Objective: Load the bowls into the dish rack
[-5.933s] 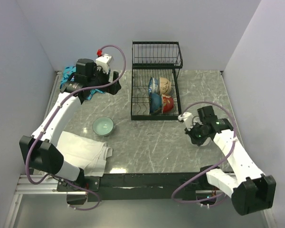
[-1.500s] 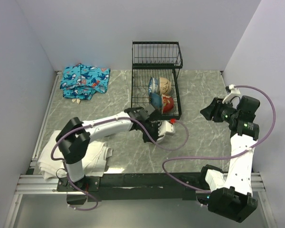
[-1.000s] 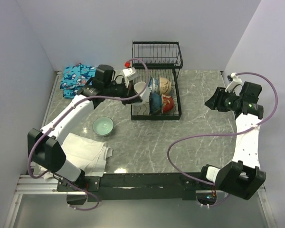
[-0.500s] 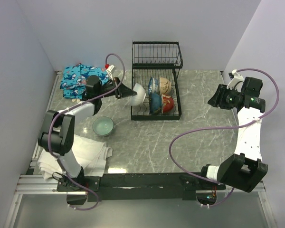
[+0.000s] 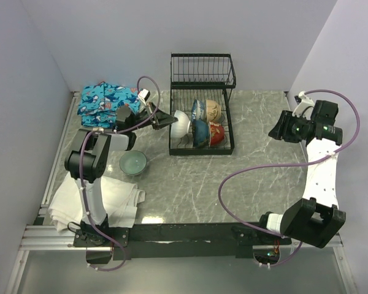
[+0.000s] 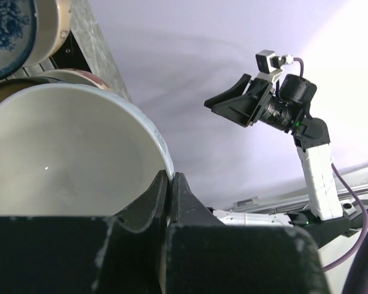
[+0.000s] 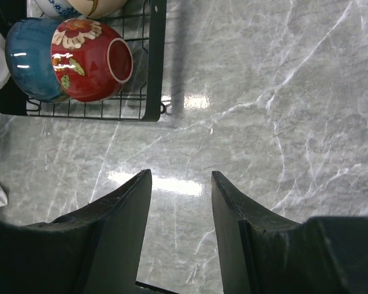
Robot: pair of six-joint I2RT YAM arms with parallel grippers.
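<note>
My left gripper (image 5: 170, 120) is shut on the rim of a cream-white bowl (image 5: 181, 124) and holds it on edge at the left side of the black dish rack (image 5: 202, 146). In the left wrist view the fingers (image 6: 172, 184) pinch that white bowl (image 6: 67, 153) by its rim. Inside the rack stand a blue-patterned bowl (image 5: 199, 110), a brown one (image 5: 213, 111), a blue one (image 5: 200, 131) and a red one (image 5: 216, 133). A pale green bowl (image 5: 134, 163) sits on the table. My right gripper (image 7: 181, 177) hangs open and empty above the table, right of the rack.
A blue patterned cloth (image 5: 104, 103) lies at the back left corner. A folded white towel (image 5: 104, 199) lies at the front left, near the green bowl. Pale walls close in the table on three sides.
The left arm has carried the white bowl a little right, up to the rack's left side. The right arm has risen and opened its gripper.
</note>
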